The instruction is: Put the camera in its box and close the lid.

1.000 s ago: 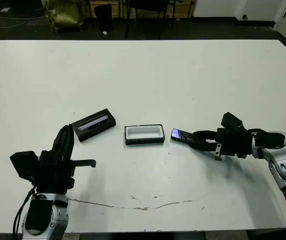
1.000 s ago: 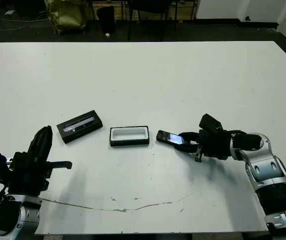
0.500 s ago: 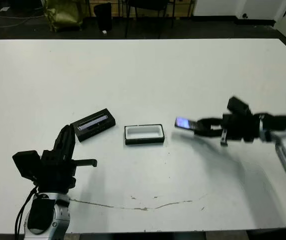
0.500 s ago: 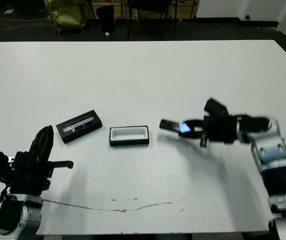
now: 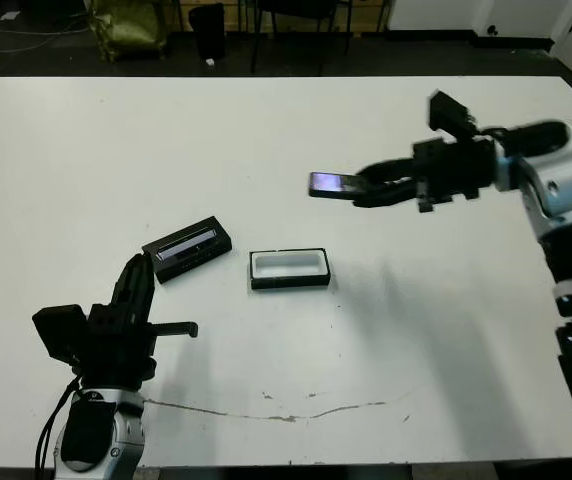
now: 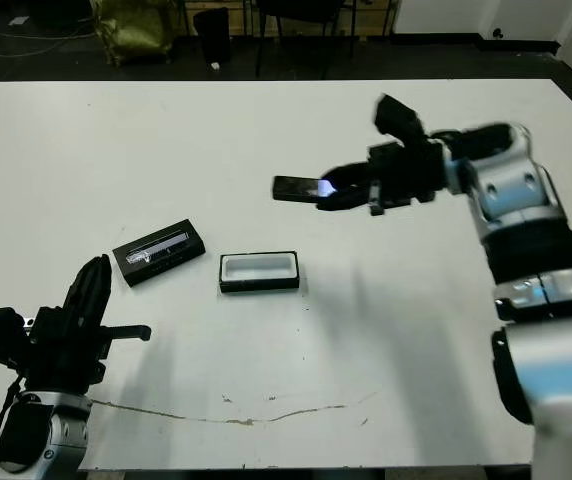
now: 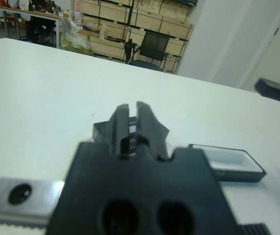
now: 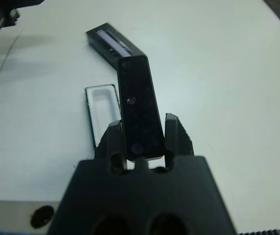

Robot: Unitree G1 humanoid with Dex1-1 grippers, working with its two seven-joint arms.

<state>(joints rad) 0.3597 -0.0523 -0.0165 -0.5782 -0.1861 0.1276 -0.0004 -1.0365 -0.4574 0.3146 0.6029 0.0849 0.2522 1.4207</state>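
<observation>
The camera (image 5: 332, 184), a slim black bar with a bluish patch, hangs in the air above the table, clamped at one end by my right gripper (image 5: 364, 190). In the right wrist view the camera (image 8: 139, 107) sticks out between the fingers (image 8: 175, 136). Beneath it, and a little nearer me, the box (image 5: 288, 268) lies with its white inside facing up. The lid (image 5: 187, 249), black with a silver strip, rests to the box's left. My left gripper (image 5: 135, 289) sits low at the near left, shut and empty, pointing toward the lid (image 7: 100, 131).
A thin crack-like line (image 5: 286, 412) runs across the table (image 5: 266, 130) near its front edge. Beyond the far edge stand chairs (image 5: 286, 20) and a yellow bag (image 5: 126, 25) on a dark floor.
My right arm has risen off the table with the camera and swung it left and toward the far side, to above the box's far right. The left arm has barely moved.
</observation>
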